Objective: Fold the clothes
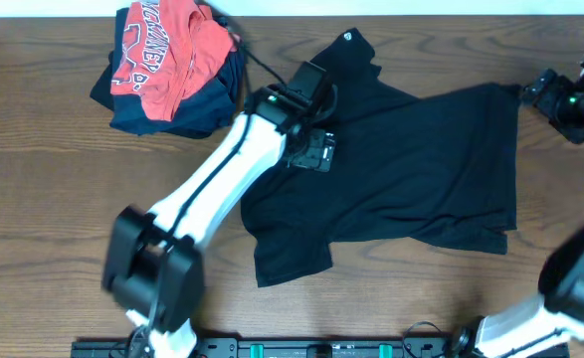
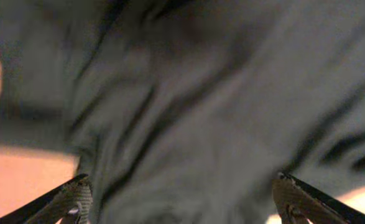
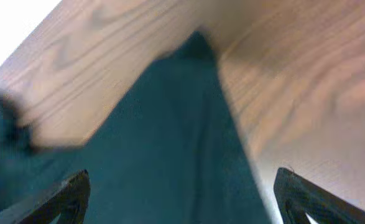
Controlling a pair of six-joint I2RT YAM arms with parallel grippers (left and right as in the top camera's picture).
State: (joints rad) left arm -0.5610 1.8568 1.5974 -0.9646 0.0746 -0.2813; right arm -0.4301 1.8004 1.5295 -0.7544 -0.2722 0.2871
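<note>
The black T-shirt lies spread over the centre and right of the overhead frame, its long axis running left to right. The left gripper hangs above its upper-left part, fingers spread. The right gripper, also spread and empty, sits just beside the upper-right corner.
</note>
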